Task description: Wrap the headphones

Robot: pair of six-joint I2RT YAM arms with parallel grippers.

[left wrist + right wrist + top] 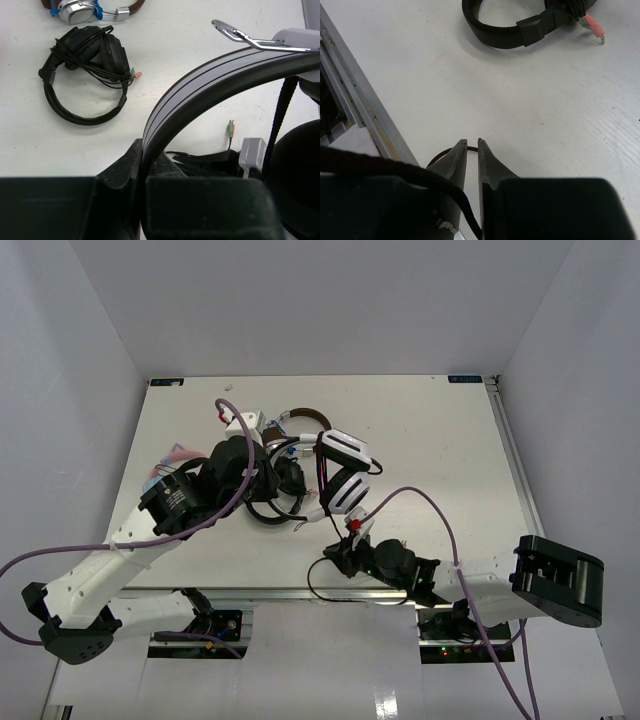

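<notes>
One white table (450, 440), grey walls (300, 300); left hand (148, 156) clamps headphones (210, 75) headband; right hand (472, 150) barely parted, black cable running into it.

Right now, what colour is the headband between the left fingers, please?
The headband is white with thin dark stripes; clearest in left wrist view.

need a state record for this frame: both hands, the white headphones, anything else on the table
left hand: shut on the headband of the white headphones
right hand: jaws nearly together with a narrow gap; black cable runs into it, grip unclear
others: black headphones and silver headphones, side by side on the table
</notes>
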